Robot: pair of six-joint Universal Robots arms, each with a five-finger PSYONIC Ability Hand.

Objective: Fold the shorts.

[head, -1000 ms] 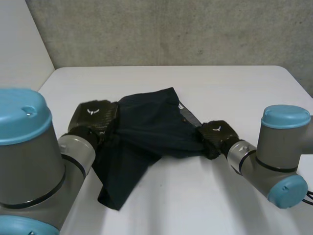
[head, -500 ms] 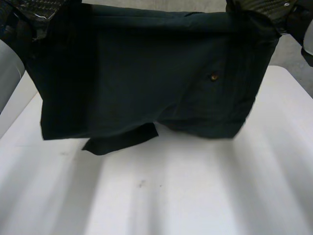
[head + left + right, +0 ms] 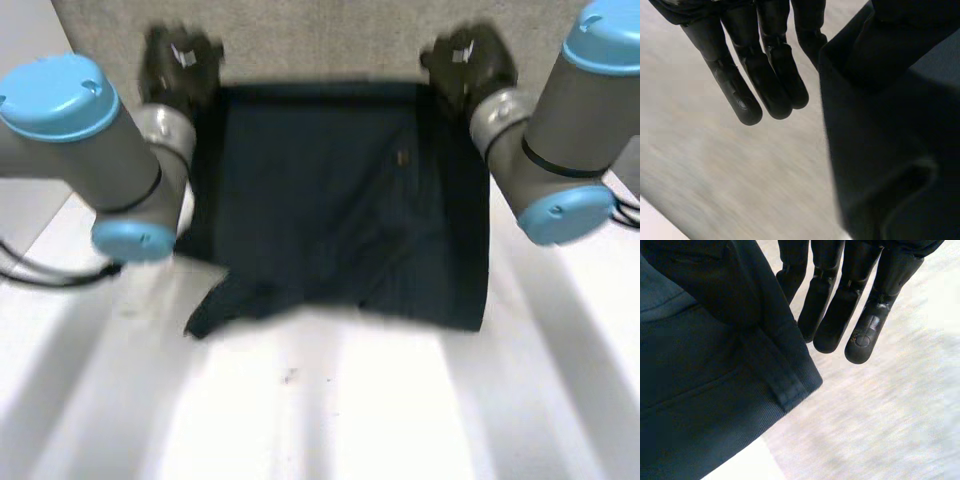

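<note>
The dark shorts (image 3: 340, 200) hang spread out in the air between my two hands, a side edge uppermost, a small button (image 3: 403, 158) on the side nearer my right hand. The leg hems hang down the side by my left hand. My left hand (image 3: 178, 62) grips a leg hem corner and my right hand (image 3: 465, 60) a waistband corner. In the left wrist view the fingers (image 3: 750, 75) are straight, with the cloth (image 3: 890, 150) pinched beside them. In the right wrist view the fingers (image 3: 860, 305) are straight too, and the waistband corner (image 3: 700, 390) is pinched beside them.
A grey concrete wall (image 3: 320, 35) stands behind the table. Both arms reach up and forward at either side of the hanging shorts. White table top stretches in front of the shorts.
A second ago the shorts lay crumpled on the table between my hands. Both hands have lifted them by one side edge, and they now hang spread, farther from the camera.
</note>
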